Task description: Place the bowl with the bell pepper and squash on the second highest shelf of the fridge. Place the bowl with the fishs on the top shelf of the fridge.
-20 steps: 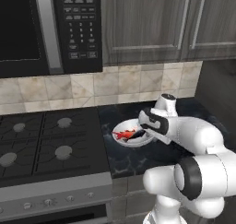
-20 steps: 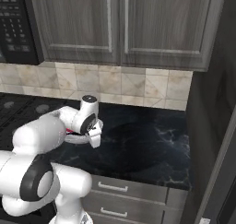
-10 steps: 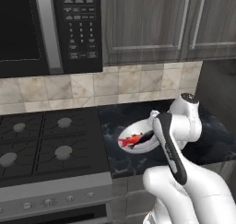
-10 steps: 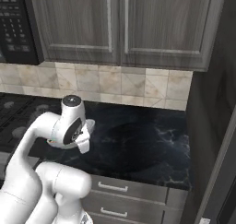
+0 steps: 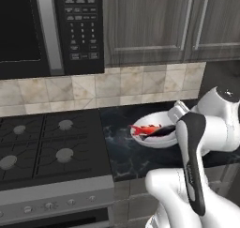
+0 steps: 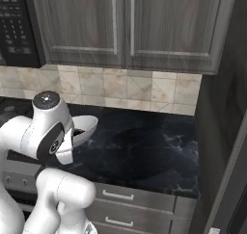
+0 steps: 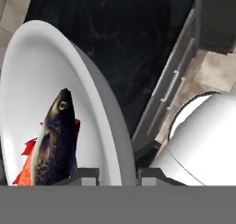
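While the claw (image 7: 118, 174) grips the rim of the fish bowl (image 5: 157, 131), lifted just above the bench (image 6: 144, 153), the vegetable bowl appears shelved; only the fish bowl's fridge placement remains.

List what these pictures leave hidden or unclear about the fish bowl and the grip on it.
- Left base view: the arm covers the bowl's right rim and the gripper.
- Right base view: the arm hides the fish and most of the bowl.
- Hand view: the bottom edge cuts off the dark fish, the red fish and the fingertips astride the rim.
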### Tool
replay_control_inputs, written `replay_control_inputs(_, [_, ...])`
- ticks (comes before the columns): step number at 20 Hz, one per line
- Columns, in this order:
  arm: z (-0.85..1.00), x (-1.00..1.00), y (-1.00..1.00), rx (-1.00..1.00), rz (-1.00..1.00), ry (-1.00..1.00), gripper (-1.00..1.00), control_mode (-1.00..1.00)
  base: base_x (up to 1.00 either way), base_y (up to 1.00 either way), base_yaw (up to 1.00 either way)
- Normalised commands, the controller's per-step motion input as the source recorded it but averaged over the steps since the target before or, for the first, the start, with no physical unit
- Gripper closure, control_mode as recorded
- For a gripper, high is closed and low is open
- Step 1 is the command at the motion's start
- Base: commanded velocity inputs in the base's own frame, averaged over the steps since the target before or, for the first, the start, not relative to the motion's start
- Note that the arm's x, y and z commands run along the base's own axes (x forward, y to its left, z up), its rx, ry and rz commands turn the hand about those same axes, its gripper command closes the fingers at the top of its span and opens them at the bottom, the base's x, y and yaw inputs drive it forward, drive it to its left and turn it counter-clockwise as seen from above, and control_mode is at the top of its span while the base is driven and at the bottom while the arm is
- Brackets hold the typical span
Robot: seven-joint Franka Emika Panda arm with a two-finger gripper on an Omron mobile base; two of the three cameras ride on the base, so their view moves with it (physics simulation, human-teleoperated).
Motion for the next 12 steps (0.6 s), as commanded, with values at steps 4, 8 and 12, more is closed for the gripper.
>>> replay_control_inputs(4, [0.08,-0.25,0.0,0.03,-0.09,-0.06,1.0,1.0,-0.75,0.0,-0.21])
replay_control_inputs(8, [0.0,0.0,0.0,0.0,0.0,0.0,1.0,1.0,-1.0,-0.02,-0.22])
replay_control_inputs(12, [0.0,0.0,0.0,0.0,0.0,0.0,1.0,1.0,-1.0,-0.14,-0.23])
